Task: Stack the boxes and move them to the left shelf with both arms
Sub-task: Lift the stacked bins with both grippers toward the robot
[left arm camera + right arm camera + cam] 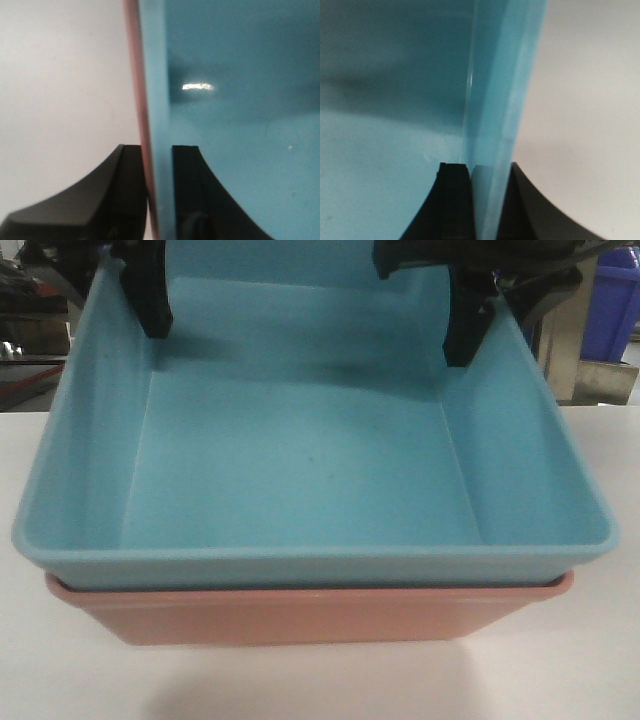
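Cyan-blue plastic tub (pixel 300 470) sits nested in salmon-pink plastic tub (pixel 300 615) — our left gripper (pixel 158 150) pinches both walls, right gripper (pixel 482 167) seemingly just blue. Lifted so, we risk pink sagging.

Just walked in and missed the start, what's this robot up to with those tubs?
The light blue tub sits nested inside the salmon-pink tub, with the white table beneath. Both arms grip the stack from opposite sides: the left claw pinches the left walls of both tubs, and the right claw clamps the blue tub's right wall. No shelf is in view.
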